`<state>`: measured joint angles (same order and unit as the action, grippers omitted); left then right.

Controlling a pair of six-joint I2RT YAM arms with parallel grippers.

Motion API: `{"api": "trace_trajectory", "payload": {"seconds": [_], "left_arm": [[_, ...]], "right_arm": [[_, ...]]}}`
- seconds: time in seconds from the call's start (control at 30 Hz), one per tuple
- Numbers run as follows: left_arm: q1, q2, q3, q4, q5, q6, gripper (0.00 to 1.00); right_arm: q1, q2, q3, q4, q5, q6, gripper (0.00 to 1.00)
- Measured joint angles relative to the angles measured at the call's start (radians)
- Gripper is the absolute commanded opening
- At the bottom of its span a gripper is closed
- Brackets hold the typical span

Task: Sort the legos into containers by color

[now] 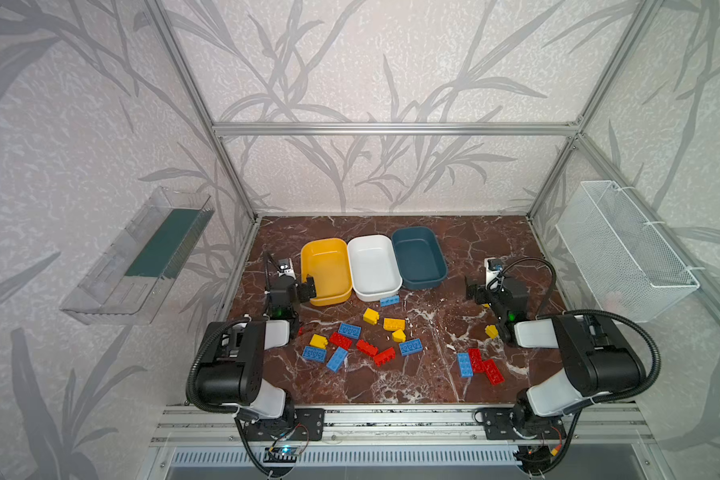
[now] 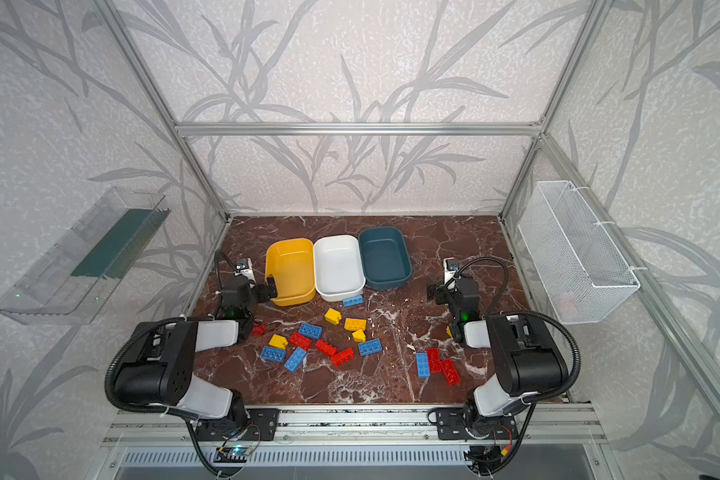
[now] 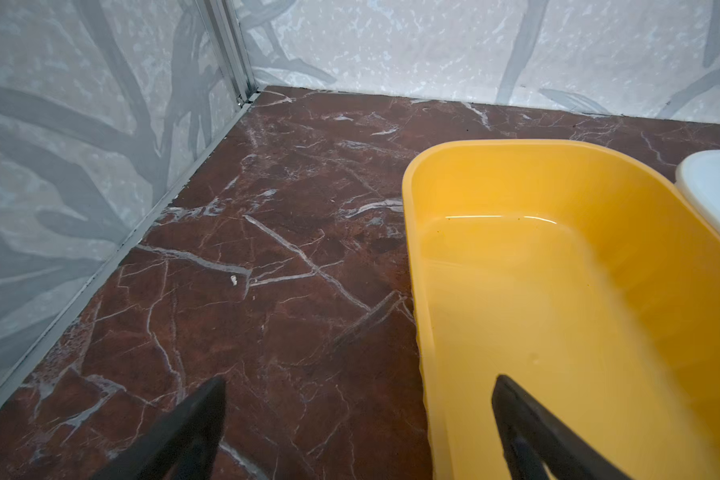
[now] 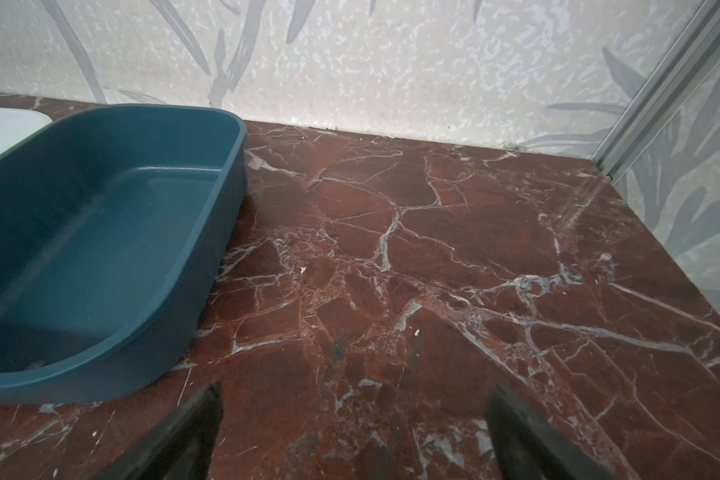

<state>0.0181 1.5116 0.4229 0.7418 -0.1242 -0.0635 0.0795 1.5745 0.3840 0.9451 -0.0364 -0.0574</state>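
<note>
Yellow, white and dark teal plastic tubs stand close side by side in a row at the back of the table: the yellow tub (image 1: 329, 266) on the left, the white tub (image 1: 373, 266) in the middle, the teal tub (image 1: 418, 257) on the right. Each is a shallow rounded rectangle with smooth walls and a bare floor.

The legos (image 1: 393, 323) all lie outside them on the red-brown, white-veined marble table (image 1: 391, 382). Red, blue and yellow studded bricks are loosely scattered in front of the yellow and white tubs. One blue brick (image 1: 389, 300) sits just beside the white tub's front wall. One blue and two red long bricks (image 1: 476, 360) lie side by side nearer the right arm.

The left gripper (image 3: 360, 382) has its black fingers (image 3: 528, 432) spread wide with nothing between them, one above the yellow tub's near corner, the other above the table. The right gripper (image 4: 355, 390) is spread just as wide, its fingers (image 4: 524, 432) over bare table near the teal tub, holding nothing.
</note>
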Motion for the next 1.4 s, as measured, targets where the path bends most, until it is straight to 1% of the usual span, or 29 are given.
{"api": "trace_trajectory", "payload": {"seconds": [1.27, 1.33, 1.4], "left_arm": [[0.0, 0.0, 0.0, -0.001, -0.002, 0.0, 0.99], [0.0, -0.01, 0.007, -0.037, -0.006, -0.001, 0.99], [0.0, -0.034, 0.04, -0.126, -0.009, -0.003, 0.99]], "right_arm": [[0.007, 0.0, 0.0, 0.0, 0.002, -0.002, 0.99], [0.015, -0.008, -0.004, -0.005, 0.016, -0.005, 0.99], [0.03, -0.043, -0.004, -0.055, 0.037, -0.012, 0.99]]}}
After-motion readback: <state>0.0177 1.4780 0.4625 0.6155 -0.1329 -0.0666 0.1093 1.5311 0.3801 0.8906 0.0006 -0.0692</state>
